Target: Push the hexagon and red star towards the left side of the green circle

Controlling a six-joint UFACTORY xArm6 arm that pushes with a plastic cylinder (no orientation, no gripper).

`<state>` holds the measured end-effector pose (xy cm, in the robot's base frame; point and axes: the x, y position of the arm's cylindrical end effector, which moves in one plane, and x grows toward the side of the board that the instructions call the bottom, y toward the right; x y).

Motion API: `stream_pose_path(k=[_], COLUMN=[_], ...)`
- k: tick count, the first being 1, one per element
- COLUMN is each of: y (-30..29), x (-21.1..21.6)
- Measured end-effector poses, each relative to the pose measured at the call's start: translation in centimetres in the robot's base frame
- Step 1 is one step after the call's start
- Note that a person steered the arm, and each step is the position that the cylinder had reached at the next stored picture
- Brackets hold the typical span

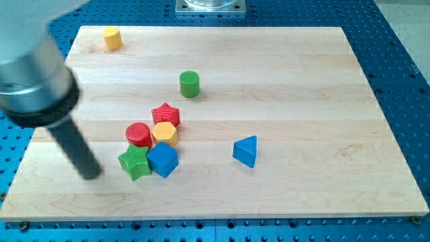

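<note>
Camera view: a wooden tabletop [282, 81] on a blue perforated base. My landmark is the green circle [190, 84], a short cylinder. Below and left of it sits the red star [166, 114], touching the yellow hexagon [164, 134] beneath it. A red cylinder [139, 134], green star [135, 163] and blue cube [162, 159] crowd that hexagon. My tip [90, 175] rests just left of the green star. I have no pincer, only this rod.

You see a fat, blurred silver-grey metal cylinder with a black collar [50, 111] beneath it, narrowing into a straight matte black rod [75, 148], which ends at my tip [92, 176].
</note>
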<state>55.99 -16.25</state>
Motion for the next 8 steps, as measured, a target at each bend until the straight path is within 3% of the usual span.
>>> stream_pose_path(k=[1, 2, 3, 4, 7, 8], y=[1.8, 3.3, 9.9, 14.1, 6.7, 8.5], x=[1.2, 5.8, 5.7, 2.0, -4.4, -9.3])
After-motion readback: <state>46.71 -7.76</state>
